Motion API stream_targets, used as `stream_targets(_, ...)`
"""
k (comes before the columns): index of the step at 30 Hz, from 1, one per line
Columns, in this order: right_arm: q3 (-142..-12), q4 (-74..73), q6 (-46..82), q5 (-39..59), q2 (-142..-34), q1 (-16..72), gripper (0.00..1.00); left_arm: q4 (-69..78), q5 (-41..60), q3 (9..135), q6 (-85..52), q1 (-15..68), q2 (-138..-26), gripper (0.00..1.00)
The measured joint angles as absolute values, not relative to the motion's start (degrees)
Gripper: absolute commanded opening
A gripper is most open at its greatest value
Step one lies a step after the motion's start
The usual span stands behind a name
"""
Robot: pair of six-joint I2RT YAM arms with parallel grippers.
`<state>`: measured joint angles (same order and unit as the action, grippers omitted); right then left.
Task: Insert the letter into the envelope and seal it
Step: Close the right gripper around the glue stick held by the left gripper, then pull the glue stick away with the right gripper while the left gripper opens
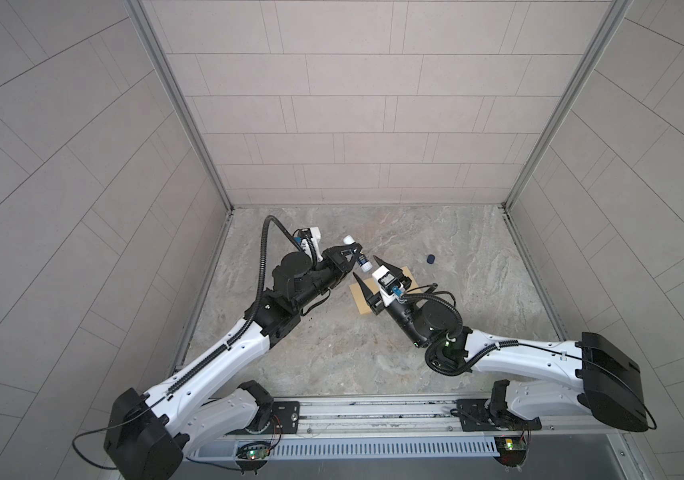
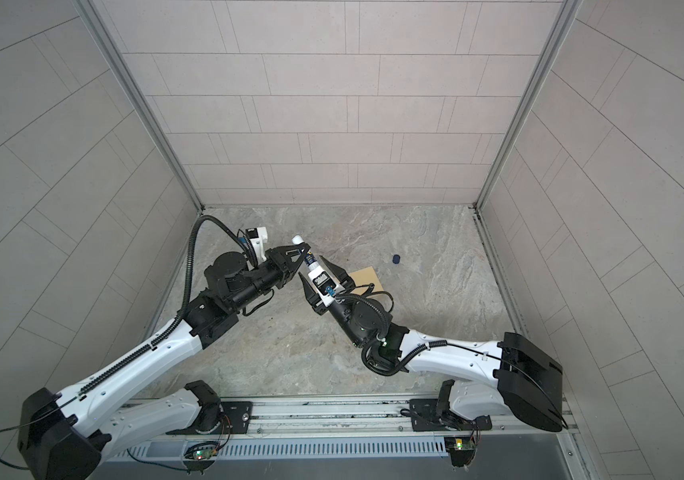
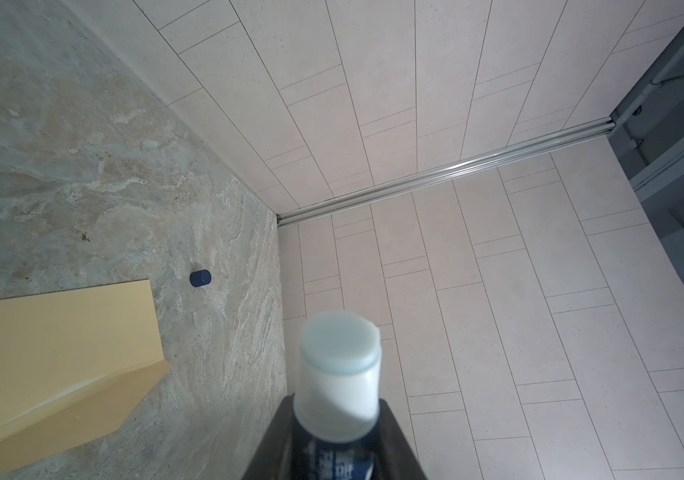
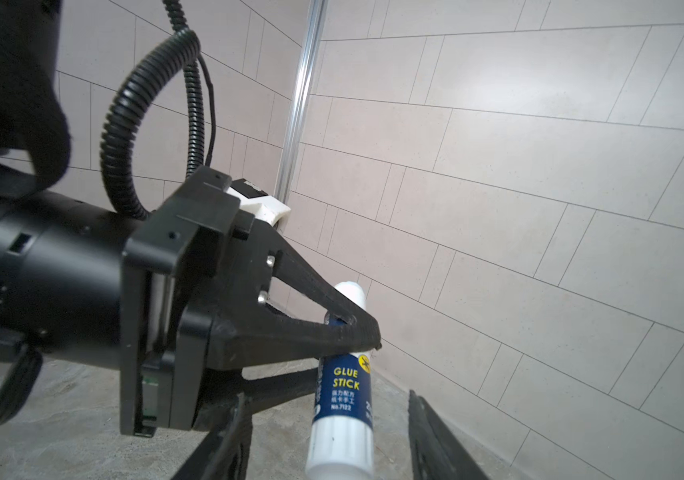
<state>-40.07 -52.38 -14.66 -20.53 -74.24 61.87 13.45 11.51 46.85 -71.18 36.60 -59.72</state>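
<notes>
Yellow-tan paper, the envelope [image 3: 57,332], lies flat on the marbled table [image 1: 373,365] directly under the right gripper [image 1: 366,267]. That gripper's fingers stand spread to either side of the white base of a glue stick [image 4: 344,390], with a gap on each side. The left gripper [image 1: 356,255] clamps the stick around its blue label, its uncapped end pointing away. A dark blue cap [image 1: 430,259] lies beyond the envelope, well apart from both sets of fingers.

Left jaws clamp a glue stick [image 2: 310,260]; right jaws gape beside it.
</notes>
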Motion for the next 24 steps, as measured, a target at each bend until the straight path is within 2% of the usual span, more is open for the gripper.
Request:
stream_targets(11,-40.69,-55.72,-12.99,-24.49,-77.38,61.87,0.42,13.89,11.94,46.85,-71.59,36.60,-59.70,0.00)
stream_targets(24,-41.89,-56.49,-10.44,-25.74,-79.24,61.34,0.38,15.62,12.91,46.85,-72.23,36.60,-59.68,0.00)
